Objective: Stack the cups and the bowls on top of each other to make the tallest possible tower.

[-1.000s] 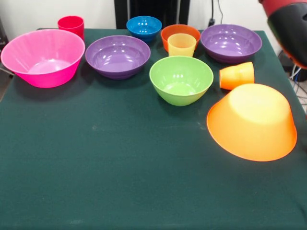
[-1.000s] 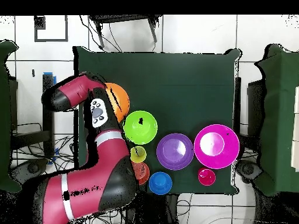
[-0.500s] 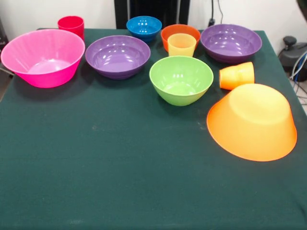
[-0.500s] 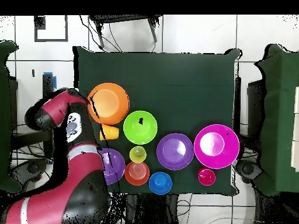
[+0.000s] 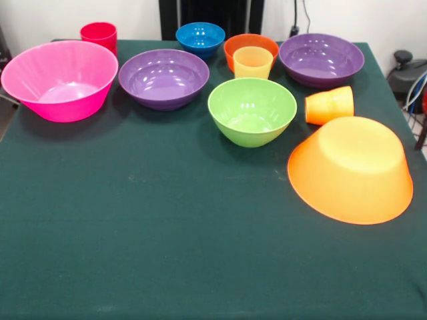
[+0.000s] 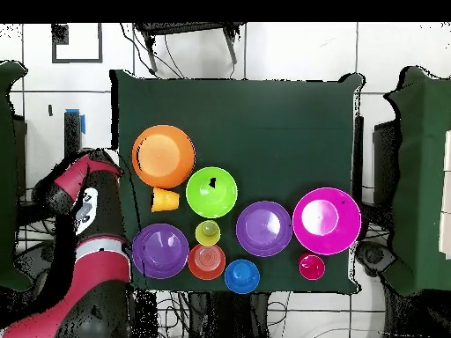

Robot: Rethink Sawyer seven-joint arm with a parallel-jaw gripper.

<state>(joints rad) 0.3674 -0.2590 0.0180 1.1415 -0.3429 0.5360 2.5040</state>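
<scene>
Front view: you have the green table (image 5: 167,233) with every piece still single, nothing stacked. Taking the green bowl (image 5: 252,111) as dial centre: one purple bowl (image 5: 164,78) at 10 o'clock, big pink bowl (image 5: 60,80) beyond it at 9–10, red cup (image 5: 99,33) behind the pink one, blue bowl (image 5: 200,37) at 11, pale yellow cup (image 5: 253,63) at 12 just in front of the orange-red bowl (image 5: 250,45), second purple bowl (image 5: 321,60) at 1–2, orange cup (image 5: 329,105) on its side at 3, big orange bowl (image 5: 350,169) mouth-down at 4–5. No arm shows over the cloth here. Overhead view: you get what the front misses, the red and black arm (image 6: 84,255) folded off the table's left edge, beside the second purple bowl. Its gripper is not visible in either view, so you cannot tell the fingers' state.
</scene>
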